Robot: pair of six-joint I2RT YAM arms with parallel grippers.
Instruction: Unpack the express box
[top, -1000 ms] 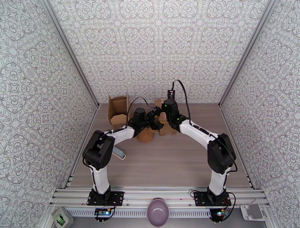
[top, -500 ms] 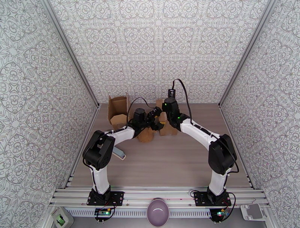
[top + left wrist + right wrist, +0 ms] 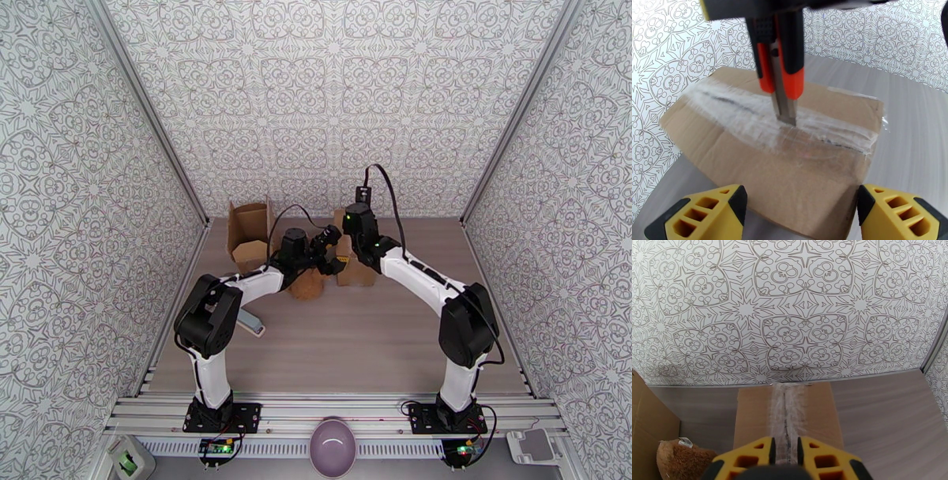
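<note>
2 boxes sat on the bench (image 3: 355,347): 1 open box (image 3: 250,229) back-left, 1 taped box (image 3: 790,158) mid-bench. right hand (image 3: 785,445) gripped 1 box cutter (image 3: 780,59), blade on the tape; left hand (image 3: 801,197) gaped empty beside it.

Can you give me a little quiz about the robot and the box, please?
1. True or false: the knife has its blade on the tape of the sealed box.
2. In the right wrist view, where is the brown fuzzy toy compared with the sealed box? A) to its left B) to its right C) on top of it
3. Fill in: the left tool is ____ (open or shut).

Key: 1 true; 2 A; 3 open.
</note>
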